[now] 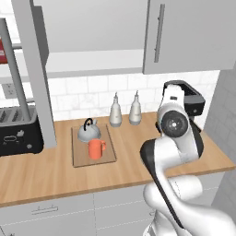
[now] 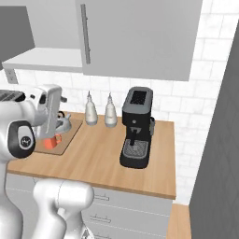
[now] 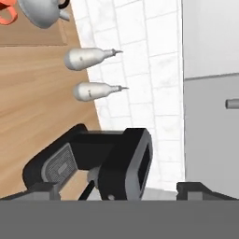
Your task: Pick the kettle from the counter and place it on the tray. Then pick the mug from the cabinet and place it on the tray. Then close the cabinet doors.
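Note:
The silver-grey kettle [image 1: 88,131] and the orange-red mug [image 1: 95,149] both stand on the wooden tray [image 1: 80,157], which lies on the counter [image 1: 46,175]. Above them the cabinet shelf [image 1: 92,60] is bare. The left cabinet door [image 1: 34,69] is swung out wide, while the right one [image 1: 189,37] is closed. My gripper [image 3: 121,191] is open and holds nothing. It hangs over the counter to the right of the tray and faces the coffee machine [image 3: 112,163]. The kettle [image 3: 42,11] and mug [image 3: 7,14] sit at the hand view's top left corner.
Two pale slim-necked bottles [image 1: 115,110] [image 1: 135,108] stand against the tiled wall beside the tray. A black coffee machine [image 2: 136,128] sits on the counter's right part. A dark toaster [image 1: 18,131] stands at the far left, just beyond the open door.

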